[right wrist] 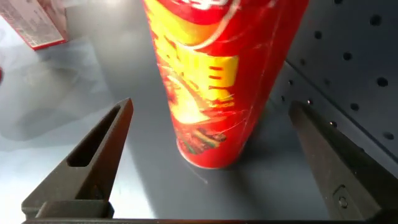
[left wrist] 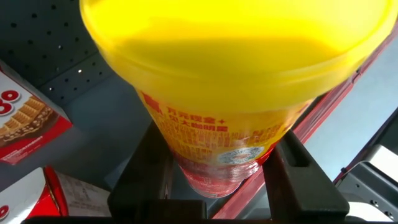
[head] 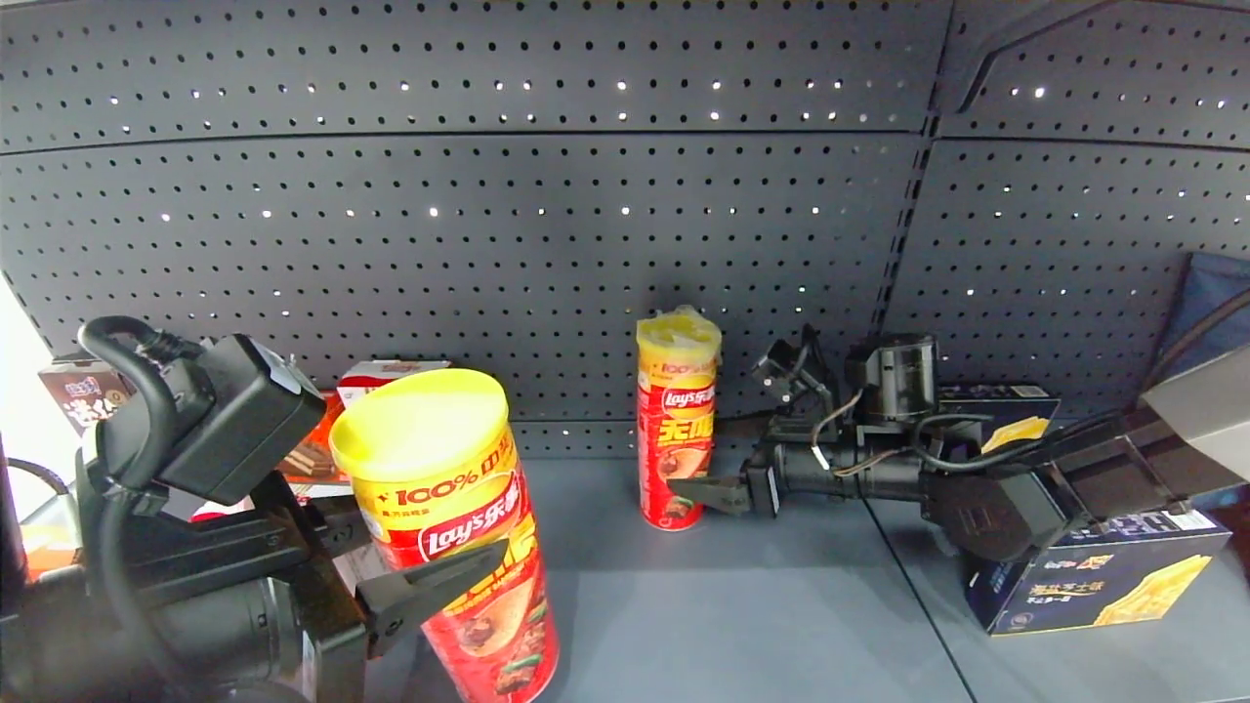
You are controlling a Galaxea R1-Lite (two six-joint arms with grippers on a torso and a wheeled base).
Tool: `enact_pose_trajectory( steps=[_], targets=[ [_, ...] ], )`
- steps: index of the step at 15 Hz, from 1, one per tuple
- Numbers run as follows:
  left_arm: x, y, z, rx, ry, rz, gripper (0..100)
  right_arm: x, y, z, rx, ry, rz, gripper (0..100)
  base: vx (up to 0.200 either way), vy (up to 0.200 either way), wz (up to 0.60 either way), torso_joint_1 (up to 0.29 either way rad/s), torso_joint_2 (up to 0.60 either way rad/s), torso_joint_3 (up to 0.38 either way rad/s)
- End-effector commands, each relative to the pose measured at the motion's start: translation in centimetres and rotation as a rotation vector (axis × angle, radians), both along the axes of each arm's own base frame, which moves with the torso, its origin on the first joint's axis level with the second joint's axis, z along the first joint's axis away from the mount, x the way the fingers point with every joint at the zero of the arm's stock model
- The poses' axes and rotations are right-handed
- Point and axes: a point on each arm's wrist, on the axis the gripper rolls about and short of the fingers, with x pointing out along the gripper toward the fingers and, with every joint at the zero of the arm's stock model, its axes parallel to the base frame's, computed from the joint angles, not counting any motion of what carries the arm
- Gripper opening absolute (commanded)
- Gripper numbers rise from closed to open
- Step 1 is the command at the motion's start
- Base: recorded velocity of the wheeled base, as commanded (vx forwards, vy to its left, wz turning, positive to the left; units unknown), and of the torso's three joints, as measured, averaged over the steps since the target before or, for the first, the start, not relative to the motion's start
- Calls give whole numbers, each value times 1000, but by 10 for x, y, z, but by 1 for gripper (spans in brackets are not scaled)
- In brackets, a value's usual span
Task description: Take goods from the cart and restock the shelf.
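Can [head: 444, 508]: judged light, stiff, slick, crushable; left gripper [left wrist: 221, 177] clamps its mid-body; right gripper [right wrist: 211, 158] stands open around shelved can [head: 676, 430] at 2 o'clock.

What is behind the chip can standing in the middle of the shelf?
Just the dark pegboard wall rises behind the chip can. The can covers the patch directly behind it, so that spot is hidden.

Dark blue box [head: 1104, 583] right, red wafer box [head: 311, 457] left
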Motion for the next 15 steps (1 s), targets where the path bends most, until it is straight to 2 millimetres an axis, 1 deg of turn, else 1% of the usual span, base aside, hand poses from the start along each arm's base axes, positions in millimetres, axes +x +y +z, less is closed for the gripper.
enact_pose_trajectory(
  steps=[1, 2, 5, 8, 9, 12, 15],
  targets=[
    [0, 0, -1, 3, 4, 1, 0, 6, 6, -8, -5, 8, 7, 100, 0, 0, 0, 0, 0, 0],
    [0, 0, -1, 3, 4, 1, 0, 8, 10, -6, -1, 0, 12, 100, 0, 0, 0, 0, 0, 0],
    [0, 0, -2, 4, 5, 1, 0, 13, 25, -13, -4, 1, 30, 100, 0, 0, 0, 0, 0, 0],
    [0, 0, -2, 4, 5, 1, 0, 18, 29, -18, -4, 3, 34, 100, 0, 0, 0, 0, 0, 0],
    [0, 0, -1, 4, 3, -1, 0, 20, 30, -19, -2, 1, 36, 0, 0, 0, 0, 0, 0, 0],
    [-1, 1, -6, 14, 15, -1, 0, 18, 31, -15, -8, -13, 2, 0, 0, 0, 0, 0, 0, 0],
    [-2, 1, -10, 20, 23, -1, 0, 6, 31, -6, -10, -19, -5, 0, 0, 0, 0, 0, 0, 0]
  ],
)
